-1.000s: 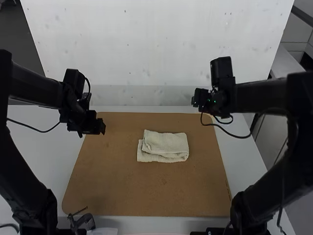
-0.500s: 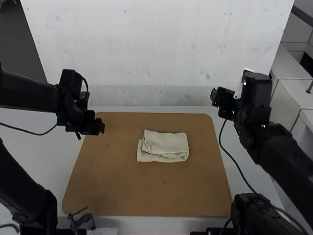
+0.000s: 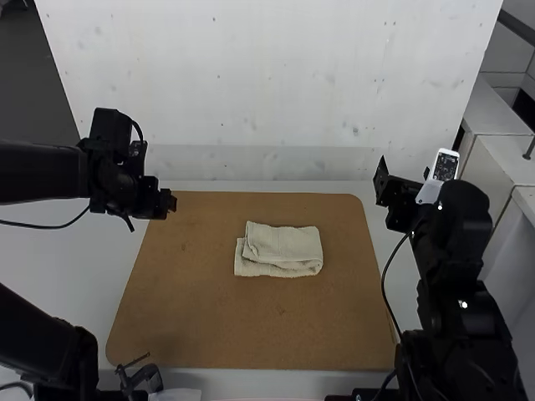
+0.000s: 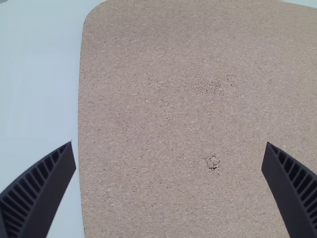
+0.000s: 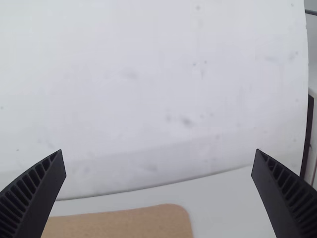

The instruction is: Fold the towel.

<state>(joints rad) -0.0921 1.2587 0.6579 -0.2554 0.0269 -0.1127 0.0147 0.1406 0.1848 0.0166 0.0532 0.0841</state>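
The towel (image 3: 282, 250) lies folded on the board (image 3: 242, 334), its under layer jutting left and near. Folding looks nearly done; at most, square that edge. The left gripper (image 4: 169, 144) gapes empty by the board's far left, the right gripper (image 5: 159, 150) likewise off its far right. The wall (image 3: 267, 83) could hinder far moves.

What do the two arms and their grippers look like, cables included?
The left arm and right arm are black with chunky joints, each with a thin black cable. A white piece sits near the right arm's wrist. The left gripper and right gripper have dark, tapered, ribbed fingers.
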